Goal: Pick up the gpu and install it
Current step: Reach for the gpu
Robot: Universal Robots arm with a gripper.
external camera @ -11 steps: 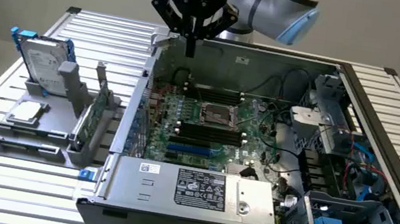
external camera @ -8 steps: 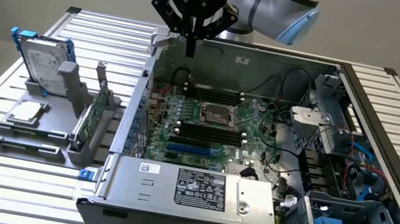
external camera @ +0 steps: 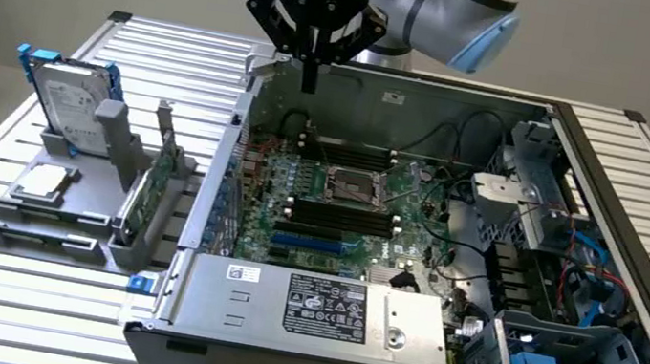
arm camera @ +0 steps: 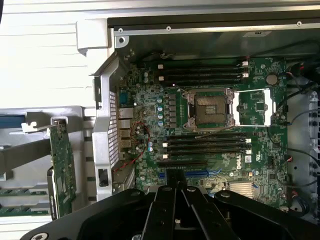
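The gpu (external camera: 137,197) stands on edge in a grey holder (external camera: 61,220) on the slatted table, at the exterior view's left of the open computer case (external camera: 225,157). Its green circuit board (arm camera: 62,167) faces the wrist camera, outside the case's side wall. My gripper (external camera: 309,83) hangs above the open case, over the motherboard (external camera: 335,203), well away from the gpu. Its fingers (arm camera: 175,182) are pressed together, shut, with nothing between them. Dark expansion slots (arm camera: 182,164) lie on the board just ahead of the fingertips.
A silver hard drive in a blue frame (external camera: 67,100) stands upright in the same holder, with a flat processor (external camera: 46,182) lying in front. Inside the case are memory slots (external camera: 339,218), an open processor socket (external camera: 348,184), cables (external camera: 583,269) and a power supply (external camera: 320,307).
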